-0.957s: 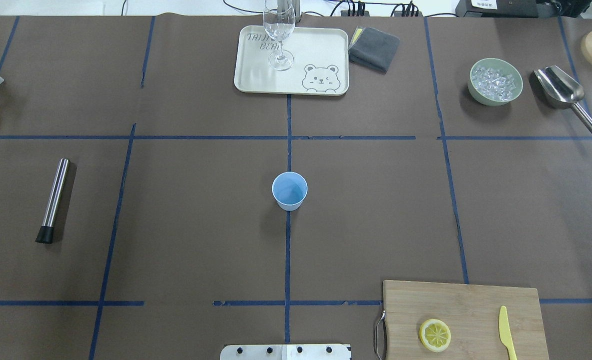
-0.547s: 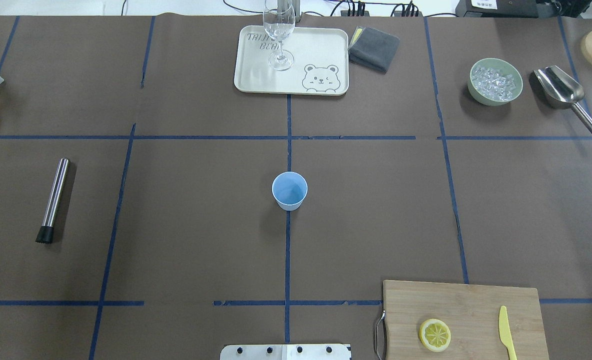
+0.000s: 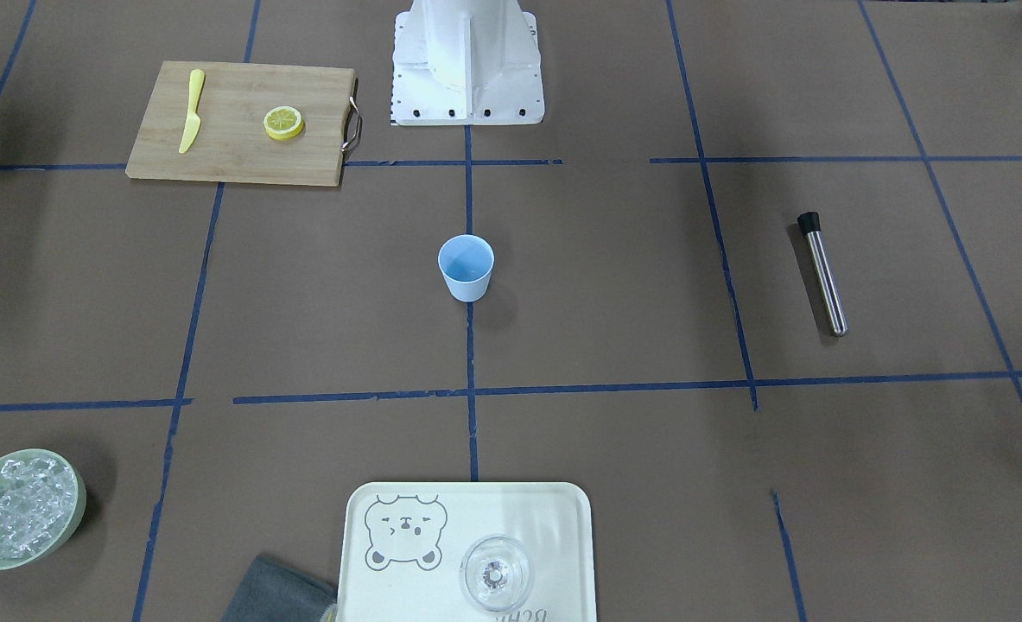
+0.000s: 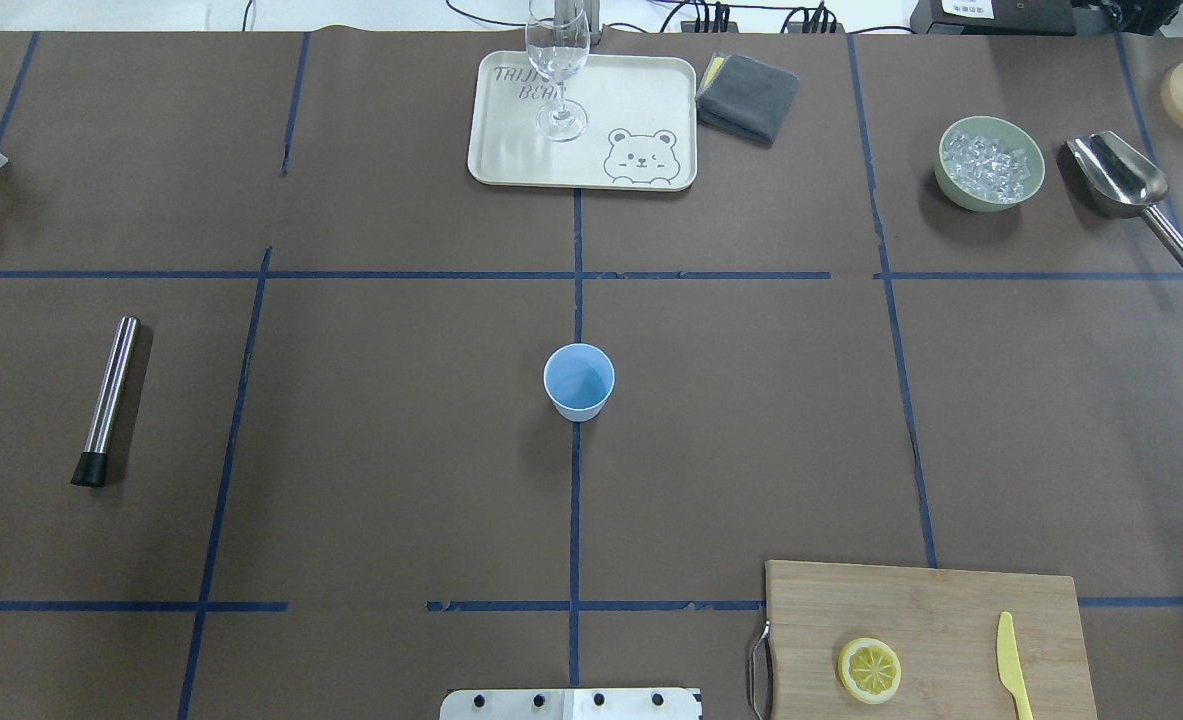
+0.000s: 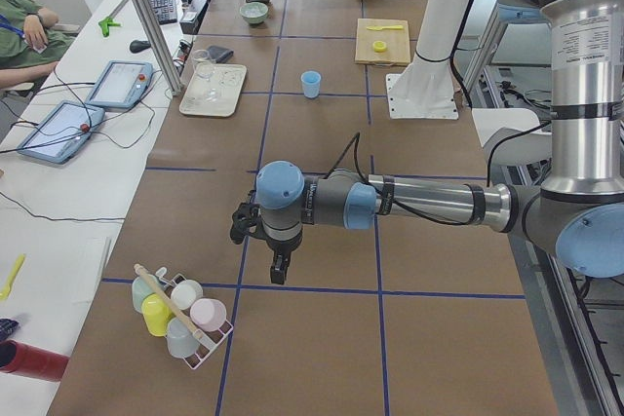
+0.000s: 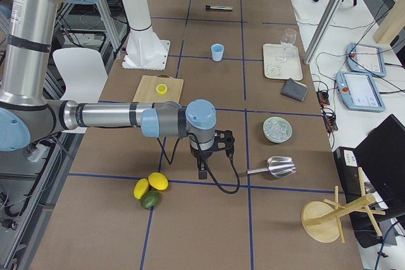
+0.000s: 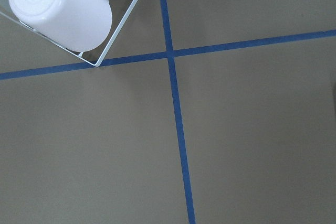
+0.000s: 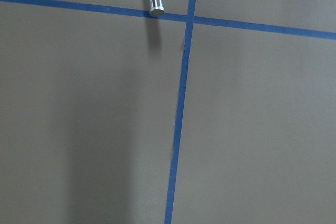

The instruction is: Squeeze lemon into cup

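Observation:
The lemon slice (image 4: 869,670) lies flat on a wooden cutting board (image 4: 951,600) at the near right of the table; it also shows in the front view (image 3: 283,123). The light-blue cup (image 4: 579,381) stands upright at the table's centre, also in the front view (image 3: 466,268). Neither gripper shows in the overhead or front views. The left gripper (image 5: 278,275) hangs over the table's far left end, near a rack of cups. The right gripper (image 6: 202,174) hangs over the far right end. I cannot tell whether either is open or shut.
A yellow plastic knife (image 4: 1011,665) lies on the board. A bear tray (image 4: 641,100) with a clear glass (image 4: 557,70), a grey cloth (image 4: 748,97), a bowl of ice (image 4: 989,163), a metal scoop (image 4: 1126,185) and a steel muddler (image 4: 109,400) lie around.

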You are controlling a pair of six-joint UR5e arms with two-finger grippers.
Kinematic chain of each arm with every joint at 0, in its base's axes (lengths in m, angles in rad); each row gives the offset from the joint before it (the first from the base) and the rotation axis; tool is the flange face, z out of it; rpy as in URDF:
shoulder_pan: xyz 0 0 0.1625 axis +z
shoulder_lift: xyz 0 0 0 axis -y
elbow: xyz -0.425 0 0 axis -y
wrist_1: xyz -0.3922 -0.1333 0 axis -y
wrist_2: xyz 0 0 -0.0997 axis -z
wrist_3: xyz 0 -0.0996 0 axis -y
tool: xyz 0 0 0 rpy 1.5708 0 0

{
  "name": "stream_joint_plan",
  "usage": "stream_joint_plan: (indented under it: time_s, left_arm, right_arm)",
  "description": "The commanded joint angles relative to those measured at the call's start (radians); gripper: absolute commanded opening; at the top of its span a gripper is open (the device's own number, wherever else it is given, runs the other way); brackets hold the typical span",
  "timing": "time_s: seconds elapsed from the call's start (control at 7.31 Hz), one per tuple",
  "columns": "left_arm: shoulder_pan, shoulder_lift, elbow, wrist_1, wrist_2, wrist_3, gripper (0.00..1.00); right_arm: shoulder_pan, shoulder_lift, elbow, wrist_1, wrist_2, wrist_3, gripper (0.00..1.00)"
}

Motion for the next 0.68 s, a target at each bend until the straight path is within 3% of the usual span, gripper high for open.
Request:
stream_joint_plan:
  time_s: [0.0, 0.14, 0.41, 0.55]
  left_arm:
    - [0.001, -0.001, -0.001, 0.001, -0.001, -0.002, 1.00]
    - [0.000, -0.001, -0.004, 0.001, -0.001, -0.002, 1.00]
    - [0.000, -0.001, -0.002, 0.001, -0.001, -0.002, 1.00]
    - [0.001, -0.001, -0.002, 0.001, -0.001, -0.002, 1.00]
  right_arm:
    - [-0.033, 0.004, 0.003, 0.120, 0.066, 0.011, 1.00]
    - [-0.043, 0.036, -0.006, 0.171, 0.067, -0.007, 1.00]
    - [-0.075, 0.040, -0.017, 0.396, 0.070, 0.001, 1.00]
    - [-0.130, 0.038, -0.012, 0.403, 0.003, -0.004, 1.00]
